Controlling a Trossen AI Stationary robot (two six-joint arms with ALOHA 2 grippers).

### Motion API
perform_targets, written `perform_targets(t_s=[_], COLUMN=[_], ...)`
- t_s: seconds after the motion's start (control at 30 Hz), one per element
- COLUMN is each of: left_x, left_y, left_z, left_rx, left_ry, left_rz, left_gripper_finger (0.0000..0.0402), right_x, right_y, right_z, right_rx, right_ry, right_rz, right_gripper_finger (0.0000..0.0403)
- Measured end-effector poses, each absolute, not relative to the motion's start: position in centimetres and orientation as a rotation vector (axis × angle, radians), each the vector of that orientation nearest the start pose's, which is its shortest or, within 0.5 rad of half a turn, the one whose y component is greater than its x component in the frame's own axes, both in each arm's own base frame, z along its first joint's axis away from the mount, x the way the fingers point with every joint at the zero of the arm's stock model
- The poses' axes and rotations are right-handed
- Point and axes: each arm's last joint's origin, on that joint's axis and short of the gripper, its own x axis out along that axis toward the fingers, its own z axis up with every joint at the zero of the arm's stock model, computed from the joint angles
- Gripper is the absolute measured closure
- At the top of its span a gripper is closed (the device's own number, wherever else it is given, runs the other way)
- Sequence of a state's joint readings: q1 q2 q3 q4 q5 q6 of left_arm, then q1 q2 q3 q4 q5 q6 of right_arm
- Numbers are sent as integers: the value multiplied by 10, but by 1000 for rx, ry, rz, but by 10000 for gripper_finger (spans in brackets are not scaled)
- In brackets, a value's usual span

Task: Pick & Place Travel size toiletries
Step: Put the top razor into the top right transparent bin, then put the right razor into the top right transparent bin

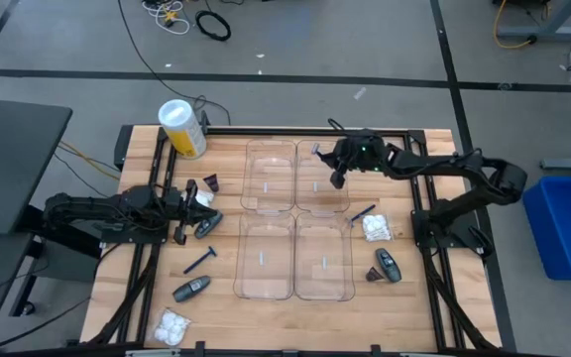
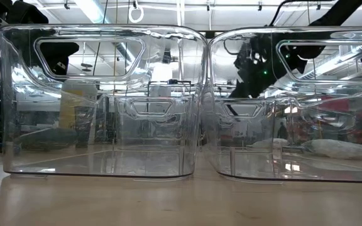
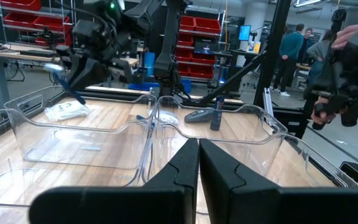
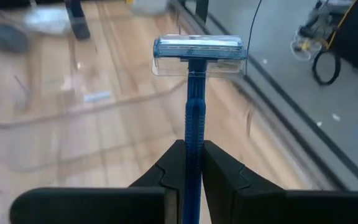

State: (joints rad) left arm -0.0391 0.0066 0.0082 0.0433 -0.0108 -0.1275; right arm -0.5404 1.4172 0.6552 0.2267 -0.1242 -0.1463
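My right gripper (image 1: 333, 164) hovers over the far right clear tray (image 1: 322, 178), shut on a thin blue razor (image 4: 194, 99); the left wrist view shows it too (image 3: 79, 59). My left gripper (image 3: 197, 152) is shut with nothing in it, raised at the table's left (image 1: 181, 213). Beside it lie a white packet (image 1: 203, 198), a dark cone (image 1: 210, 183) and a grey tube (image 1: 207, 226). Nearer are another razor (image 1: 201, 260), a tube (image 1: 191, 289) and a packet (image 1: 173, 325). Right of the trays lie a razor (image 1: 362, 212), packet (image 1: 376, 228), tube (image 1: 389, 265) and cone (image 1: 374, 275). My right gripper pinches the razor's blue handle (image 4: 193, 140) between its two fingers, with the fingers lying along the handle. The clear-capped head (image 4: 199, 56) sticks out past the fingertips. The razor is lifted clear, above the far right tray.
Four clear trays sit two by two mid-table, e.g. the near left (image 1: 264, 260) and far left (image 1: 270, 177). A big yellow-and-white cylinder (image 1: 182, 127) stands at the far left corner. People stand in the room beyond (image 3: 294, 43). Bare wood lies along the near edge.
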Motion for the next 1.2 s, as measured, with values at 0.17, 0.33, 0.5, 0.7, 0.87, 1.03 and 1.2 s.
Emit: perform_targets(t_s=[0.17, 0.33, 0.5, 0.7, 0.87, 1.03, 1.2], left_x=[97, 97, 97, 97, 97, 97, 97], left_y=[-3, -3, -3, -3, -4, -3, -3], left_z=[170, 170, 170, 170, 170, 170, 170], left_rx=[-128, -128, -128, -128, -129, -128, -128], left_ry=[-43, -43, -43, -43, -43, -43, -43], left_rz=[-31, -31, -31, -31, -31, -31, -31], left_gripper_finger=[379, 379, 379, 379, 379, 379, 379], right_x=[245, 246, 246, 245, 243, 243, 242], right_y=[-143, -143, -143, -142, -141, -141, -141], right_z=[180, 177, 177, 175, 172, 172, 176], right_rx=[48, 51, 52, 103, 149, 172, 177], right_ry=[573, 583, 587, 607, 632, 627, 611], right_rz=[-362, -361, -360, -370, -379, -386, -389], right_gripper_finger=[358, 357, 346, 315, 275, 241, 220])
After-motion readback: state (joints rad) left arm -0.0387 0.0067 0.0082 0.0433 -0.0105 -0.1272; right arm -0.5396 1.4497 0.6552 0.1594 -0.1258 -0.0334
